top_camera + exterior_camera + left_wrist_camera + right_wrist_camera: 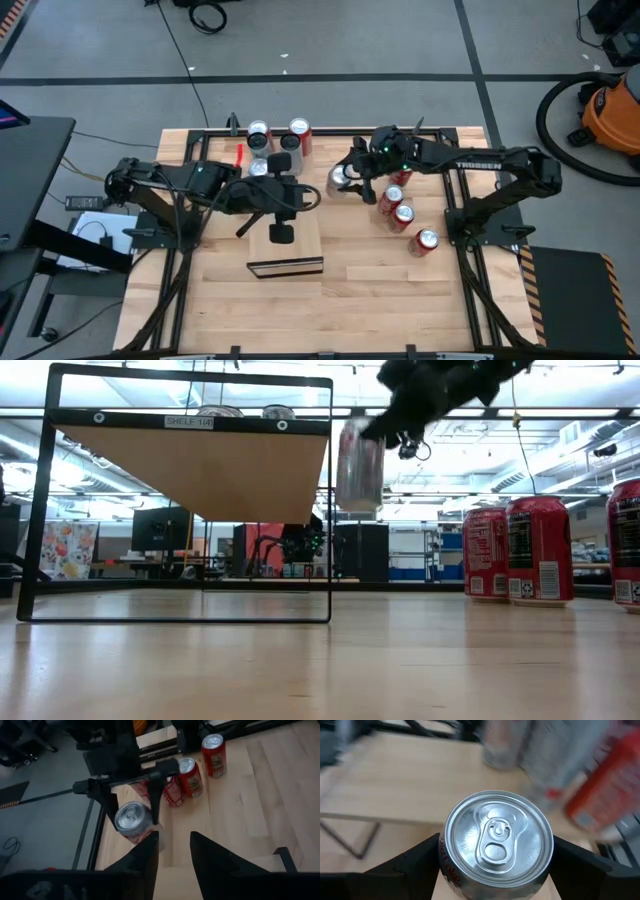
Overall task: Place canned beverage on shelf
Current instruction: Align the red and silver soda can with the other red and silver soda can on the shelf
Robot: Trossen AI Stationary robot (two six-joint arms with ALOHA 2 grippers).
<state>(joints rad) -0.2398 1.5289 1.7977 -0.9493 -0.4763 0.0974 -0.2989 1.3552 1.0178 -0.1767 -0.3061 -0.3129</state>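
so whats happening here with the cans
The right gripper holds a silver can by its sides, lifted clear off the table beside the shelf. Several cans already stand on the shelf. Four red cans wait on the table near the right arm. The left gripper hovers over the shelf, holding nothing.

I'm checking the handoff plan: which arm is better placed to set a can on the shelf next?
Right. The right gripper already holds a silver can lifted off the table beside the shelf; the left gripper holds nothing.
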